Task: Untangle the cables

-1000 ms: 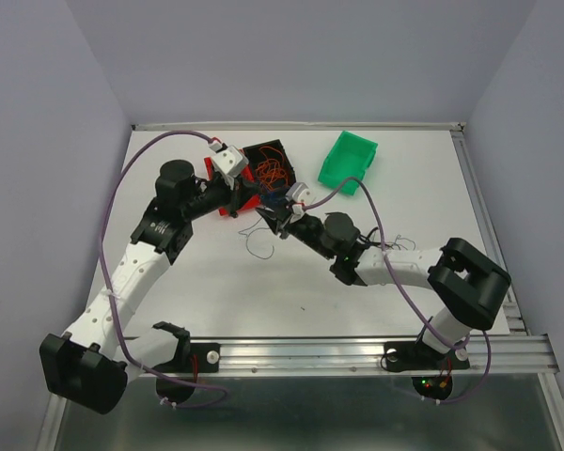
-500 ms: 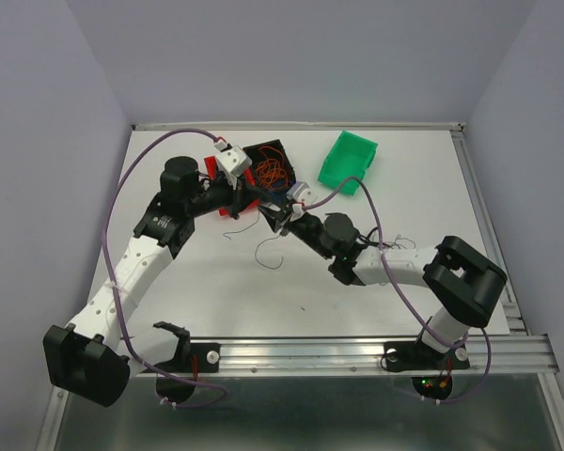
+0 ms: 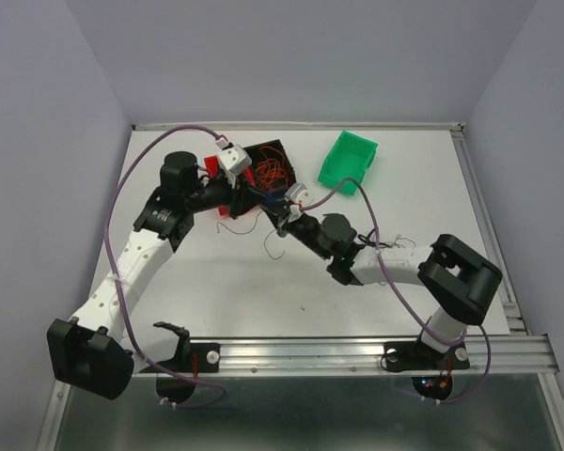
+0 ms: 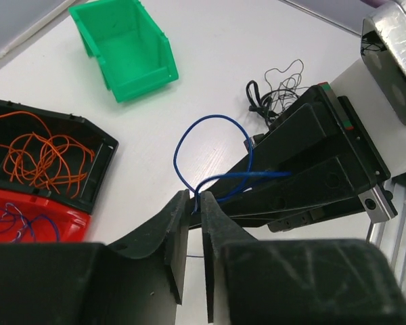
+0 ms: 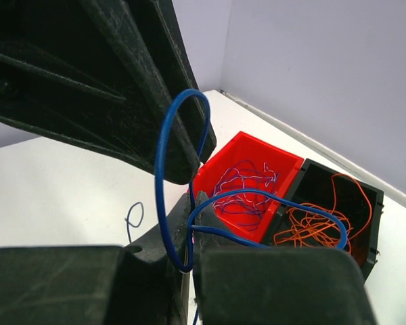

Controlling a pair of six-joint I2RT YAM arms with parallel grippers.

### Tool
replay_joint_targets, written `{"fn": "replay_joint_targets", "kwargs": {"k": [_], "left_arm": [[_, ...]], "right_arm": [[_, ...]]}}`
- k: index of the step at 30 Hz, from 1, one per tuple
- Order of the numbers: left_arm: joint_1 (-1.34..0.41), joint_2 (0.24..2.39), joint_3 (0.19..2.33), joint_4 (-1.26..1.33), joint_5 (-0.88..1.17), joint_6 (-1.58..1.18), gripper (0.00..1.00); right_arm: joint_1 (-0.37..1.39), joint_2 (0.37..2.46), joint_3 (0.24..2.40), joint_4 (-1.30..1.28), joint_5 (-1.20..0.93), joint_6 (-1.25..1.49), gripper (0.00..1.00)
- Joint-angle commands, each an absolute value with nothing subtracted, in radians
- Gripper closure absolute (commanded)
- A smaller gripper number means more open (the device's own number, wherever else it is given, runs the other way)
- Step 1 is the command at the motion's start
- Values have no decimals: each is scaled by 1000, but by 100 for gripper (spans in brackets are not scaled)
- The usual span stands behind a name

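Note:
A single blue cable (image 4: 211, 145) loops between my two grippers, just in front of the bins. My left gripper (image 4: 195, 200) is opening around one end of it. My right gripper (image 5: 195, 198) is shut on the other part, with the cable (image 5: 164, 149) curling up in a loop over its fingers. In the top view the left gripper (image 3: 251, 193) and right gripper (image 3: 280, 212) are almost tip to tip. Orange cables (image 4: 42, 158) lie in a black bin (image 3: 274, 153). Blue-purple cables (image 5: 245, 188) lie in a red bin (image 5: 254, 146). Black cables (image 4: 277, 87) lie loose on the table.
An empty green bin (image 3: 348, 162) stands at the back right of the bins. A thin dark strand (image 3: 276, 241) lies on the table near the right gripper, and more black strands (image 3: 395, 242) lie beside the right forearm. Lilac arm cables arch over both arms.
Both grippers have hardly moved, with the blue cable between them. The loose dark strand on the table has shifted slightly right.

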State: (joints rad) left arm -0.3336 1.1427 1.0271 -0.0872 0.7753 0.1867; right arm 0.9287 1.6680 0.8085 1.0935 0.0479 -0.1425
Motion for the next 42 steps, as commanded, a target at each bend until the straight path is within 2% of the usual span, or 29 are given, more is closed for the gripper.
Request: {"fn": "replay_joint_targets", "kwargs": {"k": [1, 2, 3, 4, 9, 17, 24, 33, 37, 42], "left_arm": [[-292, 1118, 1048, -29, 822, 180, 54], [-279, 1111, 1039, -20, 827, 176, 50], [-259, 1106, 1034, -5, 833, 170, 40], [-246, 1101, 1029, -5, 845, 163, 36], [-189, 1045, 977, 122, 844, 120, 24], [-184, 922, 913, 153, 957, 198, 21], [-195, 867, 841, 179, 1089, 265, 16], [-325, 845, 704, 376, 956, 330, 15], [-385, 779, 663, 413, 858, 496, 11], [-390, 638, 580, 448, 874, 727, 10]], "right_arm": [[923, 1589, 792, 1193, 61, -103, 99], [922, 1576, 782, 1193, 70, -92, 99], [922, 1565, 775, 1192, 77, -74, 100], [920, 1539, 764, 1181, 90, -65, 99], [910, 1462, 801, 1008, 86, 30, 100], [904, 1402, 926, 657, 6, 133, 100], [900, 1359, 922, 646, -35, 205, 99], [900, 1367, 960, 640, -74, 336, 99], [899, 1379, 994, 591, -83, 368, 99], [899, 1401, 1041, 520, -136, 420, 100]]}}
